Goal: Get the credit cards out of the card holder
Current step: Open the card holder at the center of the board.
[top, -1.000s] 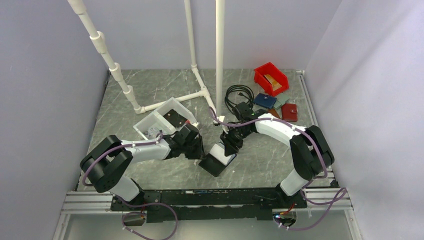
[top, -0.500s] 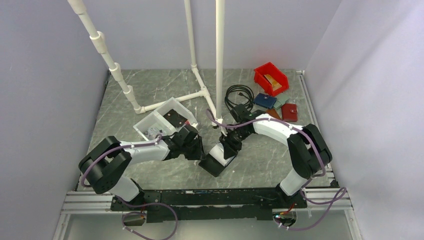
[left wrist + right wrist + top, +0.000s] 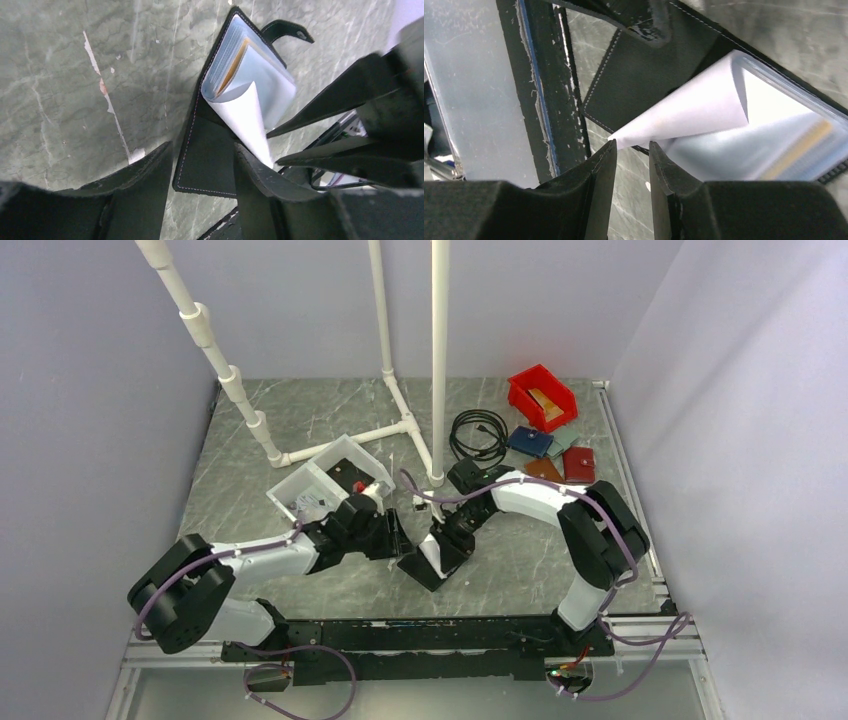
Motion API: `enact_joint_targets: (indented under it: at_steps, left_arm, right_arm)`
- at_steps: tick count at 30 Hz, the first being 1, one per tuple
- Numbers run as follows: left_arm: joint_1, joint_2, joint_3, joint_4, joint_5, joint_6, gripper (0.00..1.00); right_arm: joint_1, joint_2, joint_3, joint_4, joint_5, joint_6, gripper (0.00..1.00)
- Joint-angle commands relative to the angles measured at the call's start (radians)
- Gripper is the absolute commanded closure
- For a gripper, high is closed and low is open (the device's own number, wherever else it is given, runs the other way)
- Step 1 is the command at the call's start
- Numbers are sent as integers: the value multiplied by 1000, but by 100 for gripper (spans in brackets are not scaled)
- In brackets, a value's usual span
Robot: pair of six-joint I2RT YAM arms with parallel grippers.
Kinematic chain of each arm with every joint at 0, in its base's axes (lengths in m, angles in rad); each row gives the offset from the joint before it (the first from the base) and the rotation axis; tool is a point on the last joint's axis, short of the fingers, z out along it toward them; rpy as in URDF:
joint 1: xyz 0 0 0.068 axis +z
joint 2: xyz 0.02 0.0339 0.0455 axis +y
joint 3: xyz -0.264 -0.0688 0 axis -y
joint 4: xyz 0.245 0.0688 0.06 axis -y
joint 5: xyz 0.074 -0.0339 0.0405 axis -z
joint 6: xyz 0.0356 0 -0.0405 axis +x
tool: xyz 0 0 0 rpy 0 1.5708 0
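The card holder point(image 3: 428, 578) lies open on the table between the two arms, its black cover point(image 3: 210, 160) flat and its pale clear sleeves point(image 3: 265, 75) fanned up. A gold-tan credit card's edge point(image 3: 234, 67) shows among the sleeves point(image 3: 804, 145). One pale sleeve point(image 3: 694, 110) is curled into a cone. My left gripper point(image 3: 202, 147) is open, and its fingers straddle the cover's near corner without pinching it. My right gripper point(image 3: 631, 147) stands narrowly open, with the tip of the curled sleeve at its fingertips point(image 3: 610, 150).
A white bin point(image 3: 325, 480) sits behind the left arm. At the back right are a red bin point(image 3: 540, 395), a black cable coil point(image 3: 478, 432) and several wallets point(image 3: 578, 464). White pipes point(image 3: 438, 360) rise at the back. The table's black front rail point(image 3: 420, 635) is close.
My left gripper has opened and let go of the black cover, and it has risen a little. My right gripper has narrowed a little and moved toward the table's front, over the curled sleeve.
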Motion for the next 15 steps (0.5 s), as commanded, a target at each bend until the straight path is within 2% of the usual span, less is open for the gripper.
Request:
enact_joint_targets:
  at_steps: [1, 5, 11, 15]
  left_arm:
    - [24, -61, -65, 165, 39, -81, 46]
    - [27, -60, -90, 238, 44, -114, 44]
    - [27, 44, -99, 392, 99, -155, 45]
    - [26, 74, -93, 418, 107, -163, 46]
  right_arm:
    - [37, 13, 42, 6, -51, -18, 68]
    - [43, 10, 45, 4, -66, -28, 67]
    - [44, 1, 47, 3, -90, -41, 66]
    - [47, 8, 53, -16, -111, -58, 66]
